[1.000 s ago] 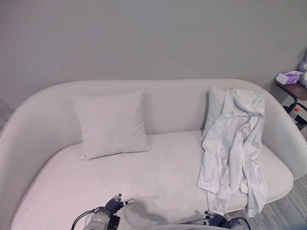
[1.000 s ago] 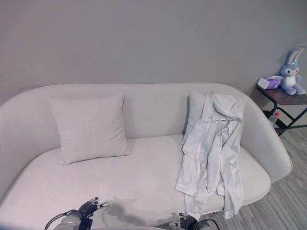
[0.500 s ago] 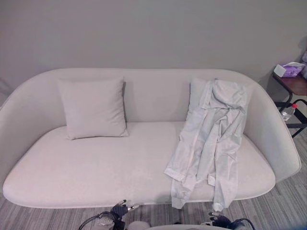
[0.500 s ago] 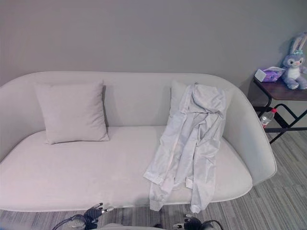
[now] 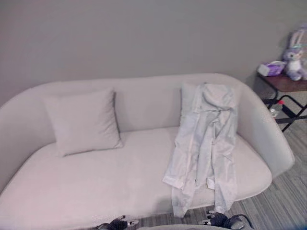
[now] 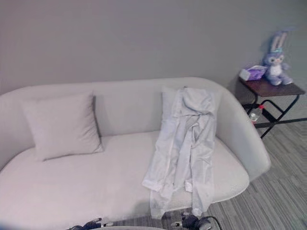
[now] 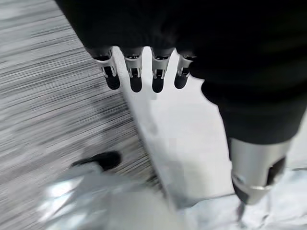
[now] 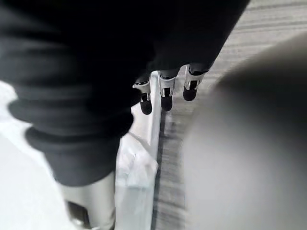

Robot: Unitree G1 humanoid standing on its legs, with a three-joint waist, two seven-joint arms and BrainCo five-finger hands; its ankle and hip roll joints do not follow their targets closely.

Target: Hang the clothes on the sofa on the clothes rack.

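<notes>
A white long-sleeved garment (image 5: 206,143) lies draped over the right end of the pale curved sofa (image 5: 96,182). Its top rests on a cushion (image 5: 187,103) against the backrest and its hem hangs over the seat's front edge. My left hand (image 5: 117,224) shows at the lower edge, before the sofa's front and left of the garment. In the left wrist view its fingers (image 7: 135,76) are straight and hold nothing. My right hand (image 5: 218,220) is low, just below the garment's hanging hem. Its fingers (image 8: 165,93) are straight and empty too.
A square pale pillow (image 5: 84,122) leans on the sofa's left backrest. Right of the sofa stands a dark side table (image 5: 285,84) with a purple plush bunny (image 5: 297,52) and a small box (image 5: 270,68). A bottle (image 5: 277,108) sits under it. The floor is grey and striped.
The whole picture has shifted, so the camera has moved; the side table and bunny now show further in. The garment and pillow lie as before. Both hands stay low and empty.
</notes>
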